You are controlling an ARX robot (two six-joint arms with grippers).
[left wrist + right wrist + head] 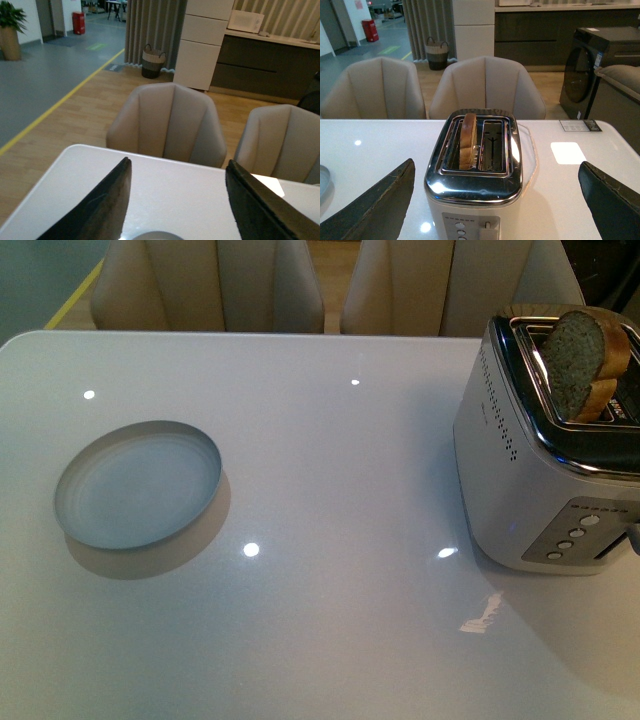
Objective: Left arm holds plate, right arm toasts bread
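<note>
Pale blue-grey round plate (138, 486) is sitting on your white glossy table (340, 470) at the left, untouched. Your speckled brown bread slice (575, 362) is standing upright in the left slot of the silver toaster (545, 490) at the right. The left gripper (177, 200) is hanging half open and the right gripper (497, 200) wide apart, both holding nothing.

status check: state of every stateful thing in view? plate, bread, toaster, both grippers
plate: empty, flat on the table, not held.
bread: standing in one toaster slot, top sticking out above it.
toaster: upright on the table; other slot empty.
left gripper: half open, holding nothing, plate rim low in its view.
right gripper: open, holding nothing, toaster between its fingers' line of view.
</note>
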